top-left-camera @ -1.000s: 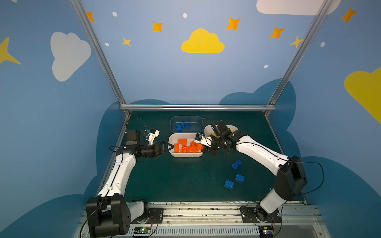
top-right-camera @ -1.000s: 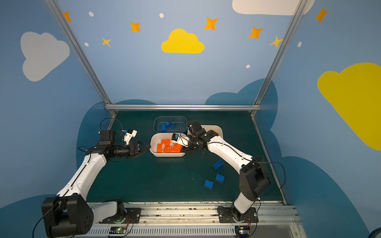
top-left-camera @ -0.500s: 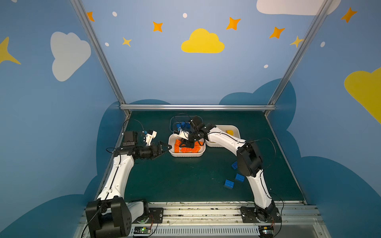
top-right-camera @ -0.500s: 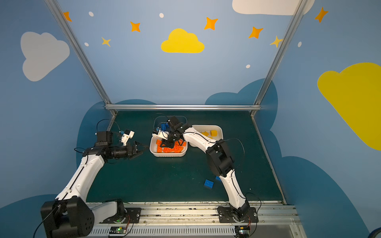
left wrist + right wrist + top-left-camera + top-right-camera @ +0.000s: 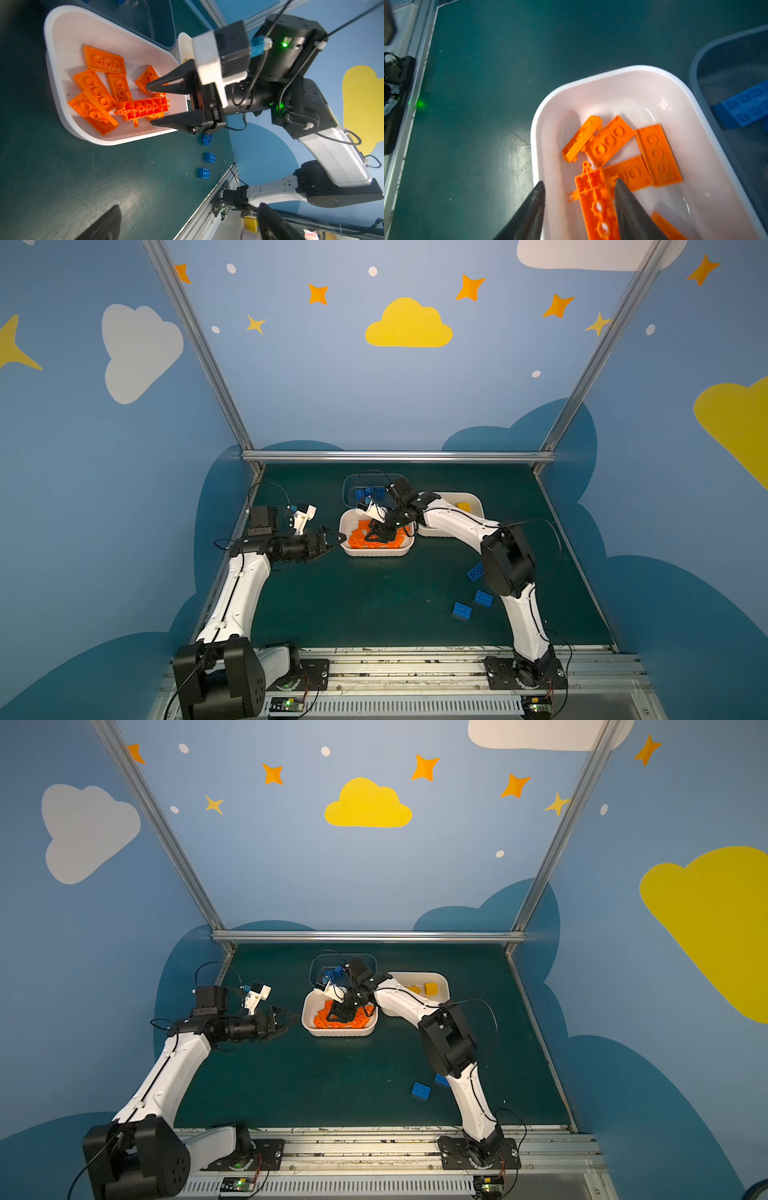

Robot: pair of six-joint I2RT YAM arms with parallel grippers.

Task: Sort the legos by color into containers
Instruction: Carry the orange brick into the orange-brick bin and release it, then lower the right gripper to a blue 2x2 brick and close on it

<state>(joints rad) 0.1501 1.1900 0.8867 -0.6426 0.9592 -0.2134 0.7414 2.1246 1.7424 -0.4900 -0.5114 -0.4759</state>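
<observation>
- The right tool point(image 5: 149, 105) hangs over the white tub point(image 5: 376, 552), tips down among the orange load. Its fingers are parted: released, nothing pinched.
- The orange lattice piece point(image 5: 593, 199) lies in that tub, right under the parted fingers. In the right wrist view there is a clear gap between one finger and the piece, while the other finger overlaps its edge.
- Flat orange bricks point(image 5: 104, 61) are scattered across the tub floor around it, some overlapping.
- Over on the left, the left tool point(image 5: 334, 542) points sideways at the white tub, spread wide and empty. Its tips are just beside the tub's left rim.
- Behind the white tub, close against it, the clear tub point(image 5: 345, 489) holds the blue bricks point(image 5: 368, 492).
- To the right, the second white tub point(image 5: 419, 973) carries yellow bricks point(image 5: 431, 988).
- Three loose blue bricks point(image 5: 210, 156) sit in a rough row on the counter point(image 5: 374, 605), well apart from all three tubs. In both top views they lie near the right arm's elbow.
</observation>
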